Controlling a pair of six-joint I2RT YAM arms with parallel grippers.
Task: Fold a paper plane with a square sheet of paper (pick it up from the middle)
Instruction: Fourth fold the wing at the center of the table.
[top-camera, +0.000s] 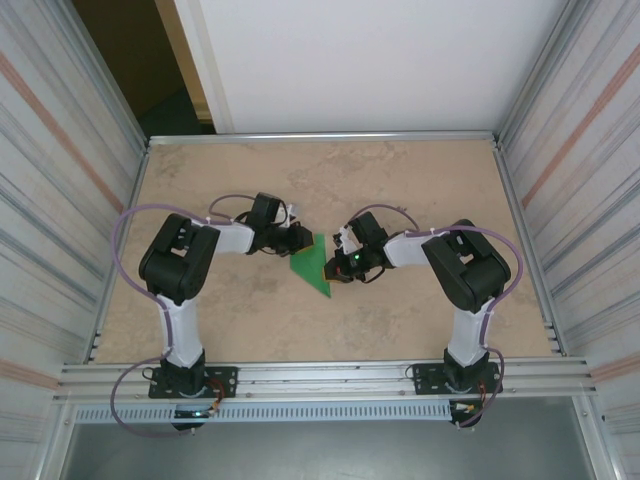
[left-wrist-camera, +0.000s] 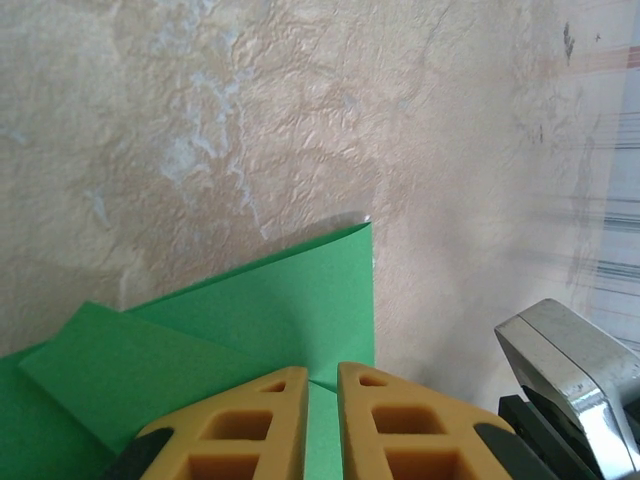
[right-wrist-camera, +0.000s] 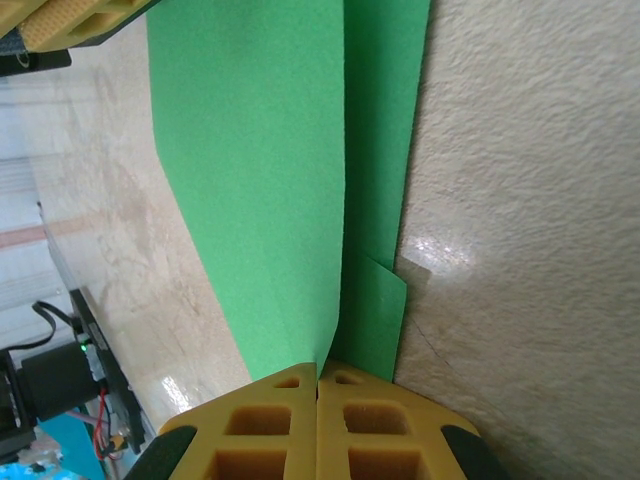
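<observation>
Your left gripper (top-camera: 303, 240) sits at the paper's far left edge, near the middle of the surface (top-camera: 400, 190). From its wrist camera you see its yellow fingers (left-wrist-camera: 400, 425) drawn nearly together, with a thin slit between them and green showing in the slit. You cannot tell from this whether it is clamping the paper (left-wrist-camera: 260, 310) or only poised over it. The sheet there is folded, with one flap lying over another and a sharp corner pointing away from the fingers.

Between your two grippers the paper (top-camera: 314, 266) lies as a narrow green wedge, its tip pointing toward the near edge.

Your right gripper (top-camera: 338, 262) meets the paper's right side. Its wrist camera shows its fingers pressed together (right-wrist-camera: 318, 375), pinching the paper (right-wrist-camera: 260, 170) where a long crease runs into the tips. A small flap sticks out just right of that crease.
</observation>
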